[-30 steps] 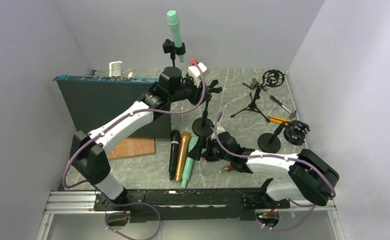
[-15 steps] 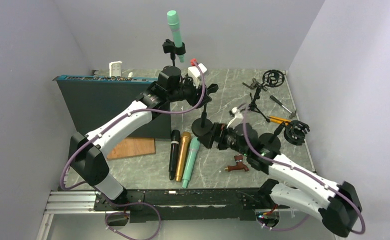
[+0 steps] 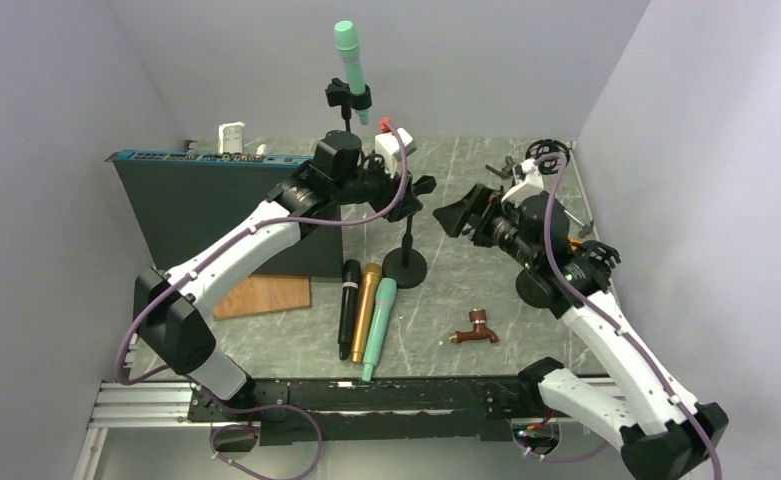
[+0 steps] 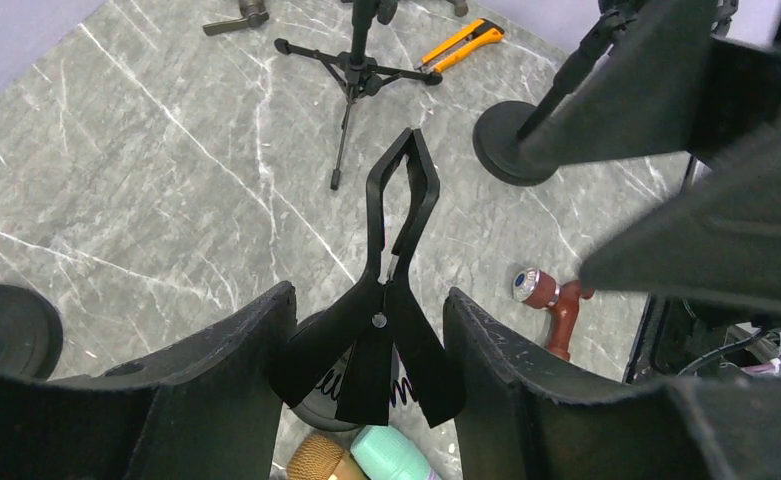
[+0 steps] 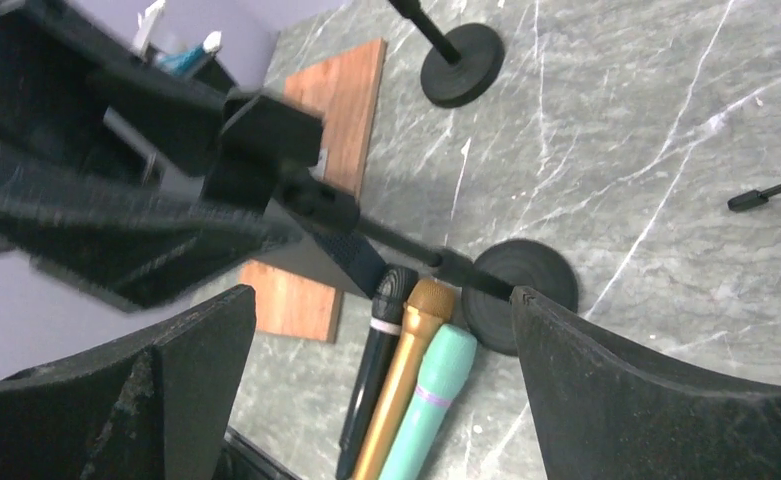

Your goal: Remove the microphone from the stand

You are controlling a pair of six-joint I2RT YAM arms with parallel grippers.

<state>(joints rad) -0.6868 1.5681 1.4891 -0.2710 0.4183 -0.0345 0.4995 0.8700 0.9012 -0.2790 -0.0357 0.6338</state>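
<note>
Counting four microphones: one green microphone (image 3: 350,60) upright in the rear stand's (image 3: 347,104) clip, and three lying side by side on the worktop (image 3: 446,300): black microphone (image 3: 347,310), gold microphone (image 3: 365,312), second green microphone (image 3: 377,325). Pinching one empty clip (image 4: 398,190) atop the middle stand (image 3: 407,238) with the left pincer (image 4: 368,300). Holding the right pincer (image 5: 382,292) spread wide, empty.
</note>
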